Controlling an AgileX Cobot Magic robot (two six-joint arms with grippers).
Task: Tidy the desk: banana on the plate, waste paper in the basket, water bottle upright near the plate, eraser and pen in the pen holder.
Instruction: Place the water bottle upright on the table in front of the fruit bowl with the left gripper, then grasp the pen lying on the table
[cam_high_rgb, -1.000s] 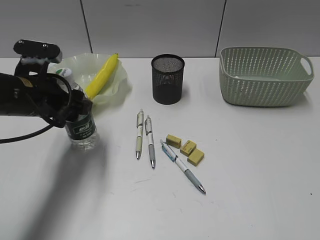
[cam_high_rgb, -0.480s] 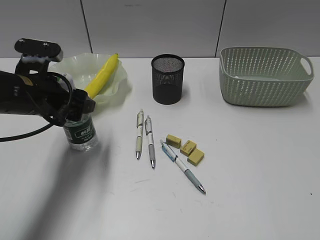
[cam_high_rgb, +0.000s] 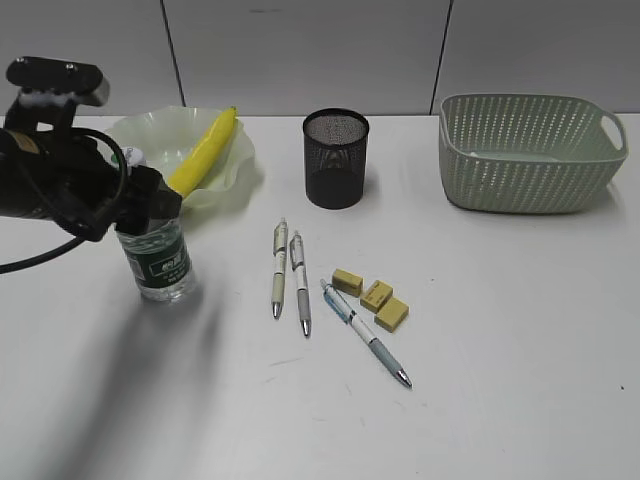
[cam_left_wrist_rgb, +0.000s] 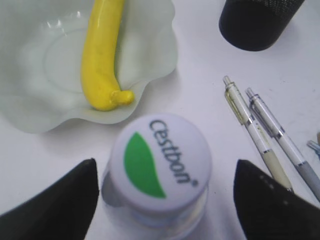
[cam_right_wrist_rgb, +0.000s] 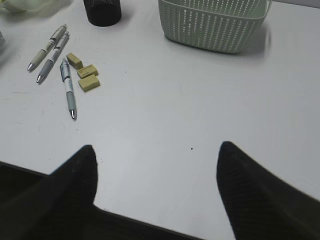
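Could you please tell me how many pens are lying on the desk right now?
3: two white click pens lie side by side below the black mesh cup; a blue-grey pen lies angled beside the yellow erasers.

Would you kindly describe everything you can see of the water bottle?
The water bottle is small, of clear plastic, with a dark green label and a white cap bearing a green leaf mark and the word "cestbon". It stands upright on the desk, just in front of the plate and apart from it. The left gripper straddles its cap with open jaws, gaps showing either side.
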